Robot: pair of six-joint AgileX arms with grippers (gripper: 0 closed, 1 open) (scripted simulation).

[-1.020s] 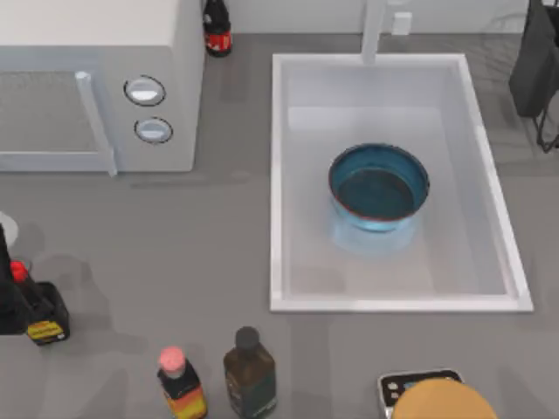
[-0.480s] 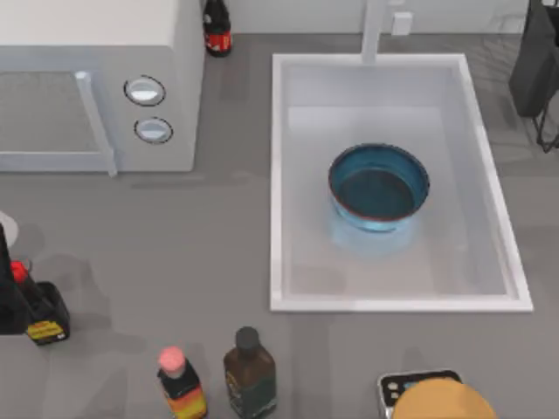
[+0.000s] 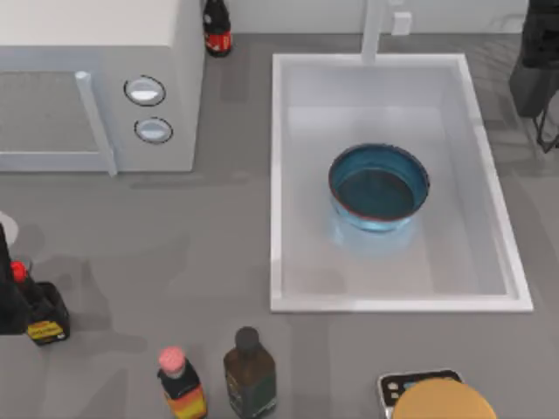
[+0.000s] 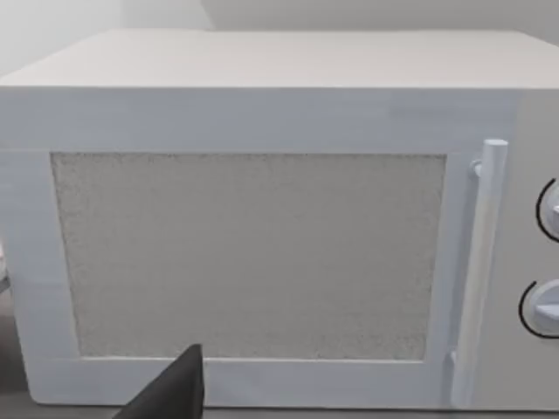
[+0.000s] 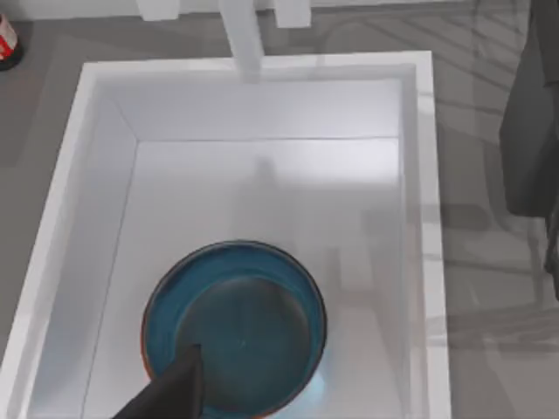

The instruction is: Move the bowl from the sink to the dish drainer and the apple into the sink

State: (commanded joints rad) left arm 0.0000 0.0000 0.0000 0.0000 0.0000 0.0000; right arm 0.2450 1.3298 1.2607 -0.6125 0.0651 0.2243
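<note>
Bowl (image 3: 378, 188) sits upright on the sink (image 3: 281, 175) floor, about mid-basin, nothing touching it. Right wrist view has it (image 5: 234, 327) directly below the camera, tap (image 5: 241, 35) beyond it at the far rim.

Progress, as I read it: nothing done. Bowl not lifted, so the drainer move is all ahead, and the apple step after that. Can't pick out the apple for certain; there's a small red blob at the top view's left edge by the dark arm, too small to call. No clear look at the drainer either, just dark wire-like stuff at the top view's right edge near the right arm.

Right arm (image 3: 537, 70): dark mass at the top view's upper right, off the sink's right rim, wrist camera aimed down at the bowl. Looks like an approach for the bowl grasp. One dark finger (image 5: 170, 393) pokes into the frame edge; can't tell whether the jaws are wide or narrow.

Left arm (image 3: 10, 297): at the table's left edge, wrist camera facing the microwave (image 4: 262, 218) door. Looks parked. Jaw state can't tell either.

Clutter along the front: bottles (image 3: 249, 371), a tan-orange round thing (image 3: 441, 401).
</note>
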